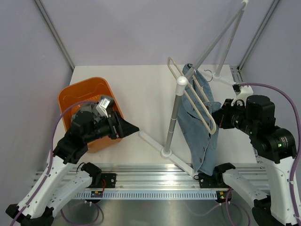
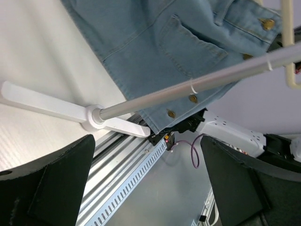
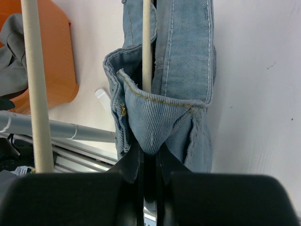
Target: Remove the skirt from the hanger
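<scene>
White surface beneath, the right jaws are clamping a fold of the denim skirt (image 3: 183, 56), which is hanging on the hanger (image 3: 35, 70) from the rack (image 2: 178, 89). The left jaws are gaping, empty. Denim is looking limp and weighty, with thick seams offering the best grip.

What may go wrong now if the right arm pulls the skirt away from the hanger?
1. The right jaws are shut on a fold of the skirt, and a bar of the hanger seems to run inside the skirt behind that fold. A pull may drag the hanger along.
2. The rack stands on a thin foot, and the left jaws are open and apart from it. With nothing steadying the rack, it may tip.
</scene>
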Motion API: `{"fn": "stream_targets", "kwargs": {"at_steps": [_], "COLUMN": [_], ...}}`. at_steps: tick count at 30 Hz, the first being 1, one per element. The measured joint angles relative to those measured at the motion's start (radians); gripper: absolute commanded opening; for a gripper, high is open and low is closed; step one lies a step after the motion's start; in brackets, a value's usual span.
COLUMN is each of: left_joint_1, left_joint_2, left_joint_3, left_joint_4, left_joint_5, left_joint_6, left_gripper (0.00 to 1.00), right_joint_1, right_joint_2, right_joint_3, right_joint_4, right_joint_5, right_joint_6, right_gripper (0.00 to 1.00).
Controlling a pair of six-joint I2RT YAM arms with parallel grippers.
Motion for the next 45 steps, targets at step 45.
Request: {"fn": "stream_targets", "kwargs": {"at_steps": [45], "left_joint_1": [0.0], "left_joint_2": [0.239], "left_joint_3": [0.325], "left_joint_4": [-0.252], "left_joint_5": [-0.306], "left_joint_6": [0.193], "left_gripper": [0.98], "right_joint_1": [0.0], "right_joint_2": [0.316], "right_joint_3": [-0.185], "right_joint_4": [0.444], "right_joint_5": [-0.341], "right_joint_6": [-0.044], "right_gripper": [0.0]}}
